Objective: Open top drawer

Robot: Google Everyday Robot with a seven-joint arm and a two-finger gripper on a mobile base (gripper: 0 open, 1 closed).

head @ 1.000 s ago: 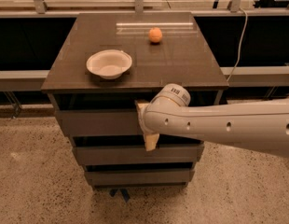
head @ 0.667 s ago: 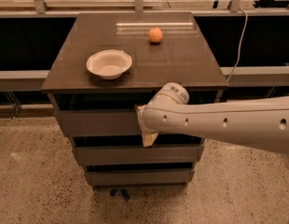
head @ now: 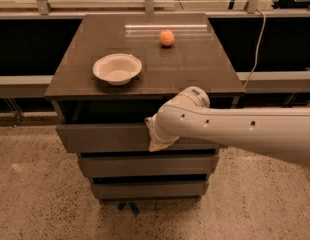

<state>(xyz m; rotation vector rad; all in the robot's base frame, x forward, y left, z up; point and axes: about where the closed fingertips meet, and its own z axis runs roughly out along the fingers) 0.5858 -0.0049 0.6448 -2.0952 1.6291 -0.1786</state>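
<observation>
At the front of a dark cabinet, just under its worktop, the top drawer shows its plain grey-brown handleless face, with a dark gap between its upper edge and the worktop's underside. Its face looks wider and taller than the two lower drawer fronts stacked beneath it. The gripper sits against the top drawer's face, a little right of its middle, its pale tip reaching from the upper edge down to near the lower edge; whether it is clamped on the drawer front or only pressed to it I cannot tell. The white arm comes in from the right and crosses the right half of the drawer. On the worktop a white bowl stands towards the front left, and a small orange ball lies well apart from it near the back. The cabinet stands on a speckled floor.
</observation>
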